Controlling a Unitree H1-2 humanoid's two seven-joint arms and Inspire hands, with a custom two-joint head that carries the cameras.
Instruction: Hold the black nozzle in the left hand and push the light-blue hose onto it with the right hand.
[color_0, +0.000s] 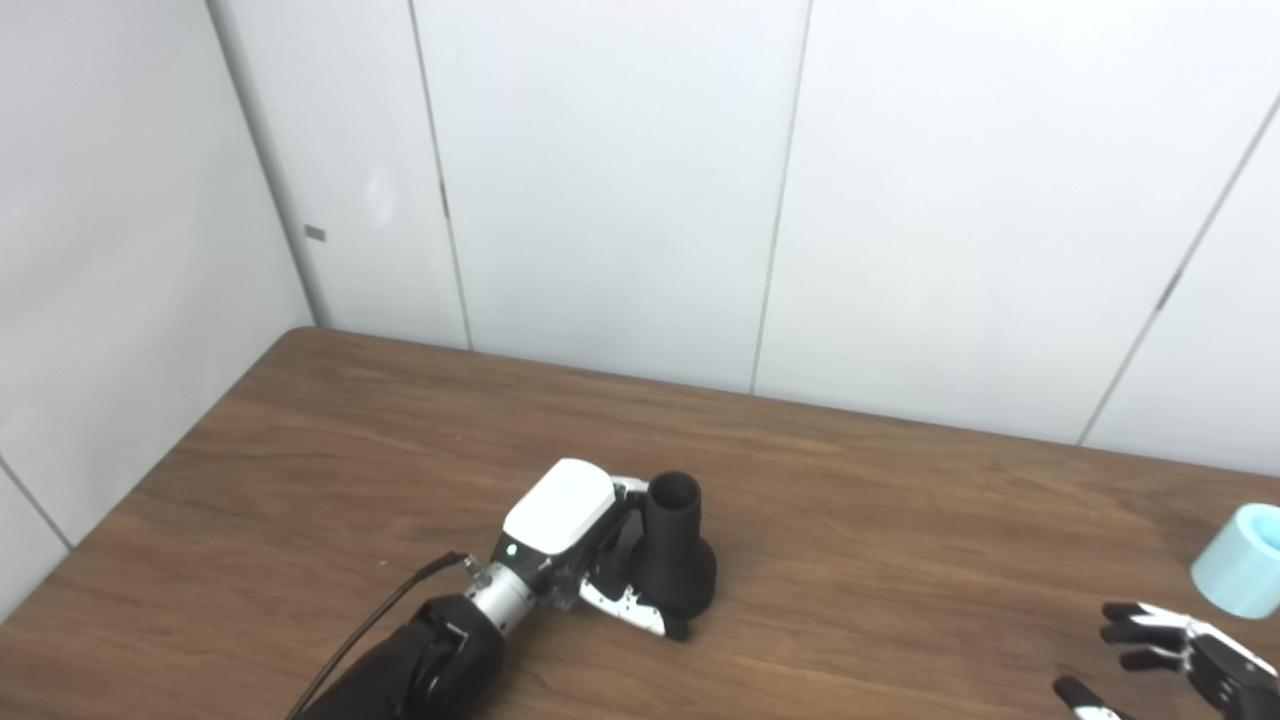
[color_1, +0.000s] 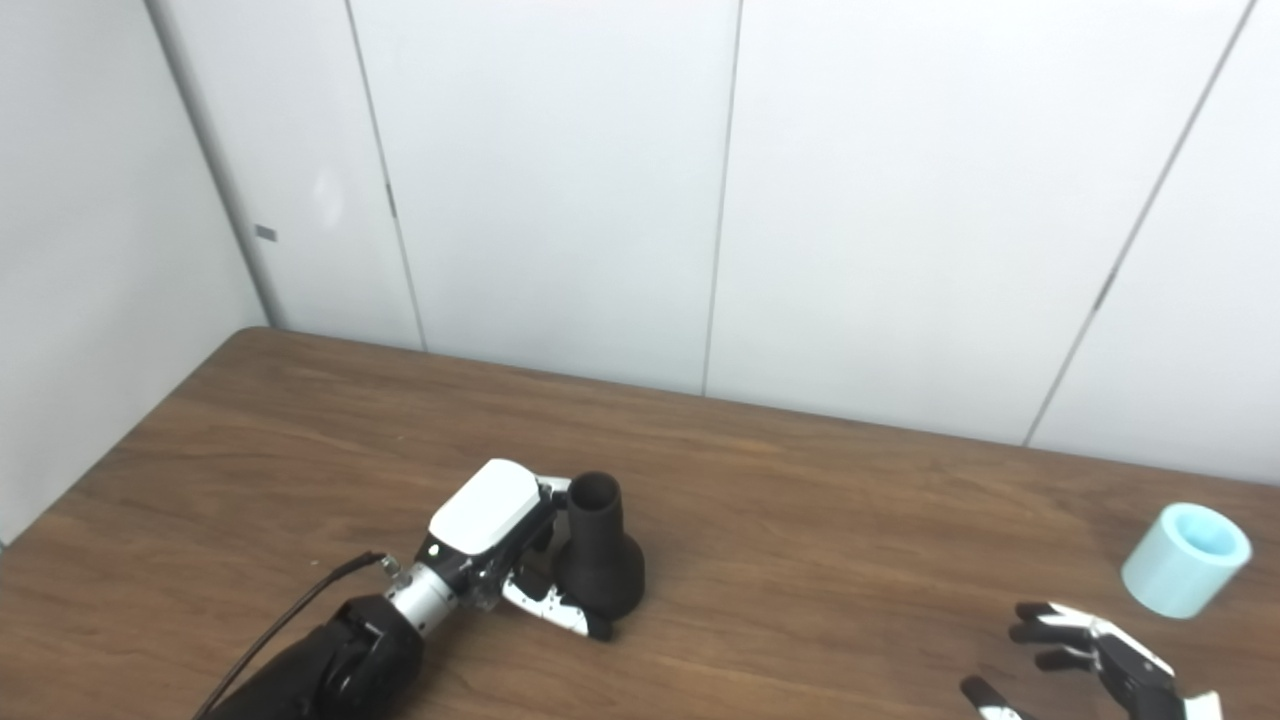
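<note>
The black nozzle (color_1: 598, 556) stands upright on the wooden worktop (color_1: 800, 560), wide flared base down and narrow open neck up, and everything else is best placed from it. The left hand (color_1: 500, 545) sits hard against the nozzle's left side, its white-backed palm tilted over and its fingers (color_1: 556, 607) curled around the flared base, with other fingers pressed near the neck; it appears closed on the nozzle, though the nozzle still rests on the worktop rather than being lifted. That grip low on the body seems chosen to leave the neck free, since the neck is where the hose must slide on. Far to the right of the nozzle, near the worktop's right edge, the light-blue hose (color_1: 1185, 560) lies as a short, stubby tube, tipped so its open end faces up and to the right. The right hand (color_1: 1095, 665) hovers just in front of the hose, well apart from the nozzle, its dark fingers spread wide and holding nothing, not touching the hose. Judging from this, the holding half of the task is about secured, while picking up the hose has yet to begin.
</note>
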